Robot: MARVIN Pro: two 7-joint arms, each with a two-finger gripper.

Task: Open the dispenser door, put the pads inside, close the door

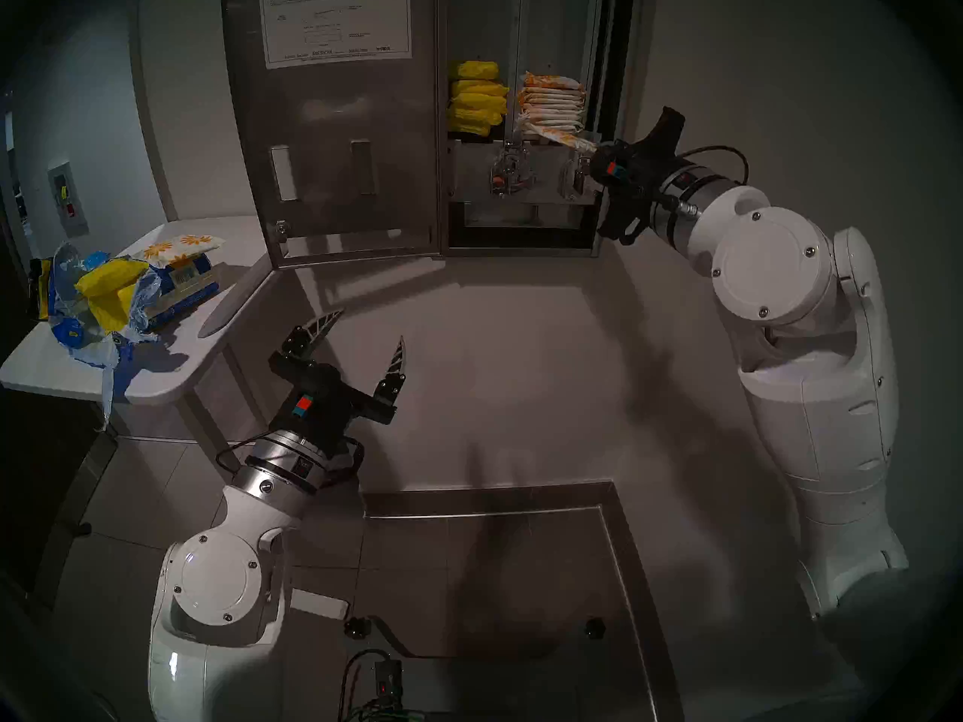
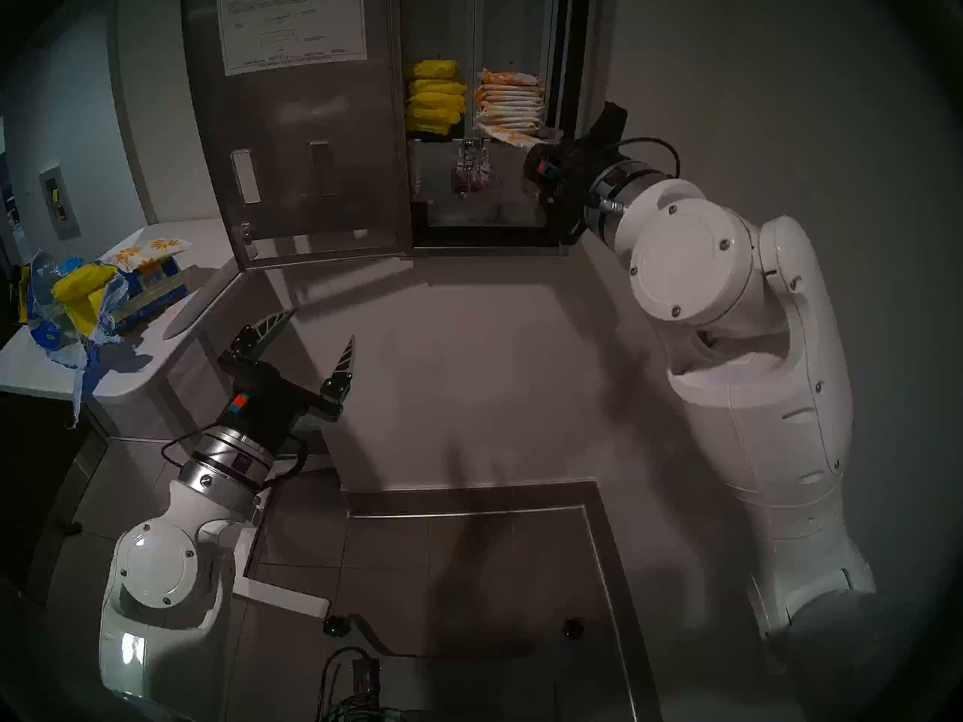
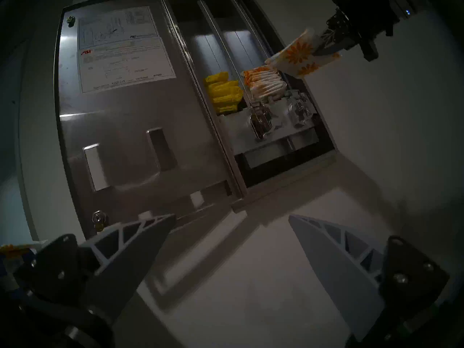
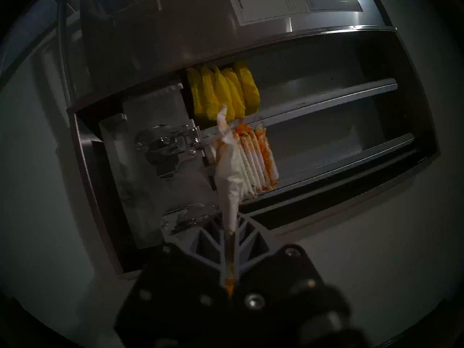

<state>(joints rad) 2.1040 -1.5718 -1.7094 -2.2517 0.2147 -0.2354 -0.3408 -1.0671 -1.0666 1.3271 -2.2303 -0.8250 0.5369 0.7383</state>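
Right gripper (image 4: 229,242) – pad (image 4: 229,179) tail pinched, hidden

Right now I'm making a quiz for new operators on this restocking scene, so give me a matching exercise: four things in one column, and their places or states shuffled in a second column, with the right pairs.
Column one:
1. dispenser door
2. yellow packets
3. daisy-print pad
4. left end effector

Column two:
A. stacked in the cabinet's left compartment
B. open, holding nothing
C. swung open, instruction sheet showing
D. pinched in the right end effector in front of the cabinet's right compartment

Pairs: 1-C, 2-A, 3-D, 4-B
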